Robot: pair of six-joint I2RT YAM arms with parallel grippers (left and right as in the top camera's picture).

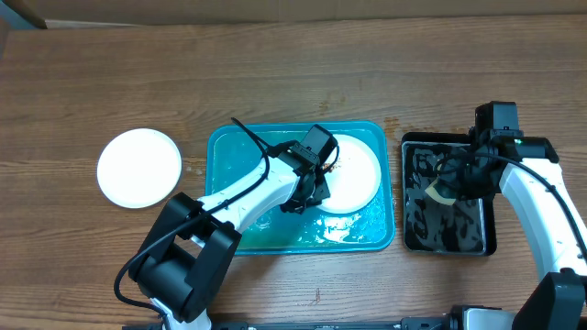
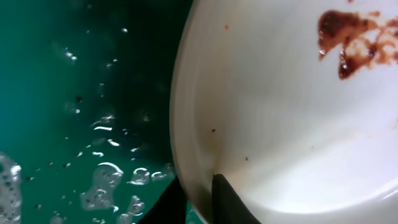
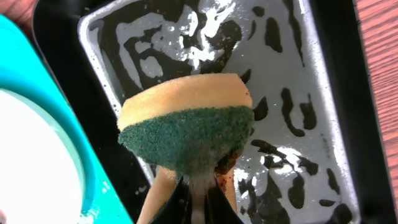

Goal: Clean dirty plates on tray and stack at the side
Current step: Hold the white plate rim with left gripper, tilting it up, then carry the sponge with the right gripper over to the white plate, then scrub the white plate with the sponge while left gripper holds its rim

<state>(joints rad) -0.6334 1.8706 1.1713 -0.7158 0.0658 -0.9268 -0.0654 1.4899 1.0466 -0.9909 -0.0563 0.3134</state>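
A white plate (image 1: 353,174) lies in the turquoise tray (image 1: 229,151), whose floor is wet with bubbles. In the left wrist view the plate (image 2: 280,124) carries a red-brown smear (image 2: 348,43) at the top right. My left gripper (image 1: 316,181) is shut on the plate's left rim, one finger (image 2: 231,204) on the upper face and the other under the edge. A second white plate (image 1: 139,167) rests on the table left of the tray. My right gripper (image 3: 199,190) is shut on a yellow sponge with a green scrub face (image 3: 186,134), held above the black tray (image 3: 323,93).
The black tray (image 1: 413,240) stands right of the turquoise tray and holds patches of foamy water. Bare wooden table (image 1: 275,73) lies behind both trays. My right arm (image 1: 541,202) runs along the table's right edge.
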